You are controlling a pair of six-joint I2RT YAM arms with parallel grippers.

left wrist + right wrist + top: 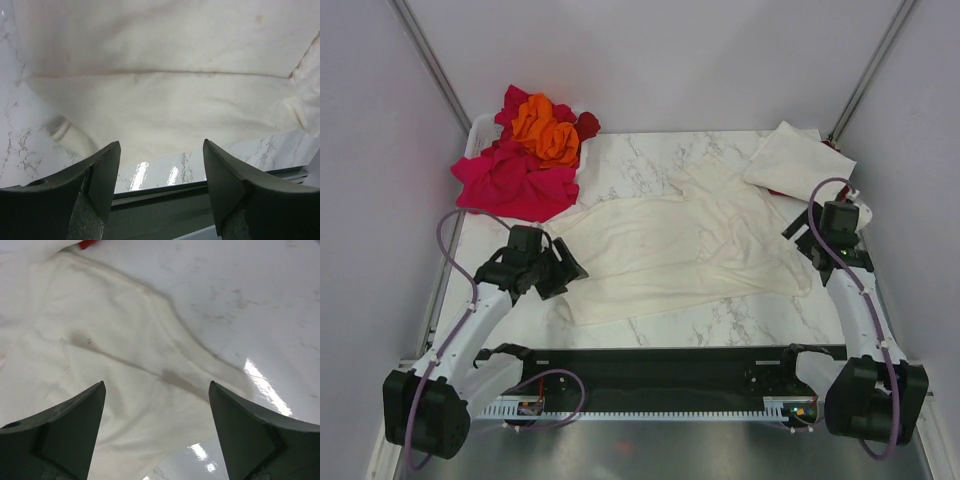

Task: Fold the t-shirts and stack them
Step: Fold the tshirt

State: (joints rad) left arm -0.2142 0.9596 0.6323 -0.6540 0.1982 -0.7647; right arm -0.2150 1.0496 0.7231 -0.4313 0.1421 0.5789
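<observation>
A cream t-shirt (670, 250) lies spread and wrinkled across the middle of the marble table (630, 160). It fills the left wrist view (165, 100) and the right wrist view (90, 355). My left gripper (563, 268) is open and empty, just above the shirt's left edge. My right gripper (810, 232) is open and empty over the shirt's right edge. A folded cream t-shirt (798, 160) lies at the far right on top of a dark red one (832, 147). A pile of magenta-pink (515, 180), orange (546, 128) and dark red tees sits at the far left.
The table's black front rail (660, 365) runs between the arm bases. Grey walls and two slanted metal posts (428, 60) close in the back corners. A red scrap shows at the top of the right wrist view (87, 244).
</observation>
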